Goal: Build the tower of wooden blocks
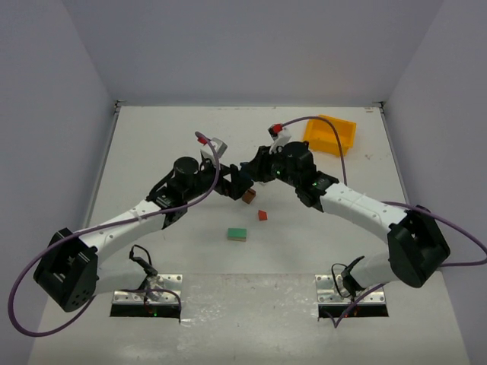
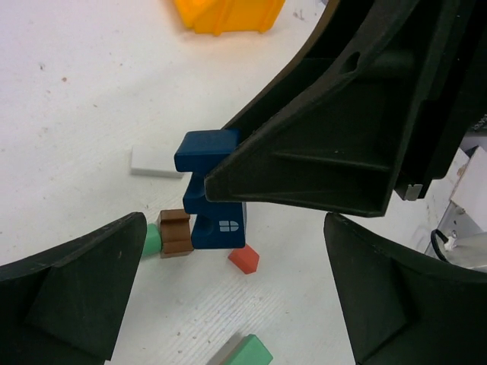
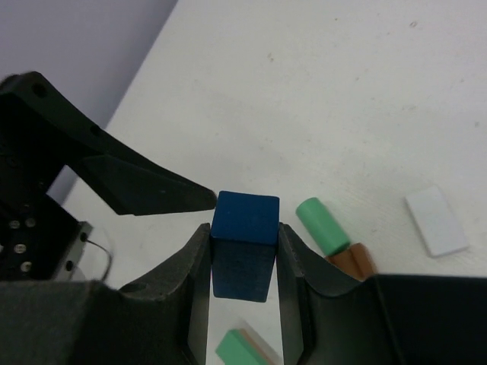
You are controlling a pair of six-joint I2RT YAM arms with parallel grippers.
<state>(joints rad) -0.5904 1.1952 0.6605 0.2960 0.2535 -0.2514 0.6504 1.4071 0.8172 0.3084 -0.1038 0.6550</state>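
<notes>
My right gripper (image 3: pixel 243 233) is shut on a blue block (image 3: pixel 244 245), which also shows in the left wrist view (image 2: pixel 217 220) with a white window mark, upright, appearing beside a brown block (image 2: pixel 175 233). A green cylinder (image 2: pixel 153 239) lies against the brown block's other side. A small red piece (image 2: pixel 243 260) and a green brick (image 2: pixel 249 352) lie apart on the table nearer me. The blue block is held clear of the table. My left gripper (image 2: pixel 236 304) is open and empty, facing the blue block. In the top view both grippers meet at mid-table, left (image 1: pixel 228 185) and right (image 1: pixel 245 176).
A yellow bin (image 1: pixel 329 134) stands at the back right. A flat white piece (image 2: pixel 156 162) lies beyond the blue block. In the top view the brown block (image 1: pixel 249 196), red piece (image 1: pixel 262 215) and green brick (image 1: pixel 237 234) lie just in front of the grippers.
</notes>
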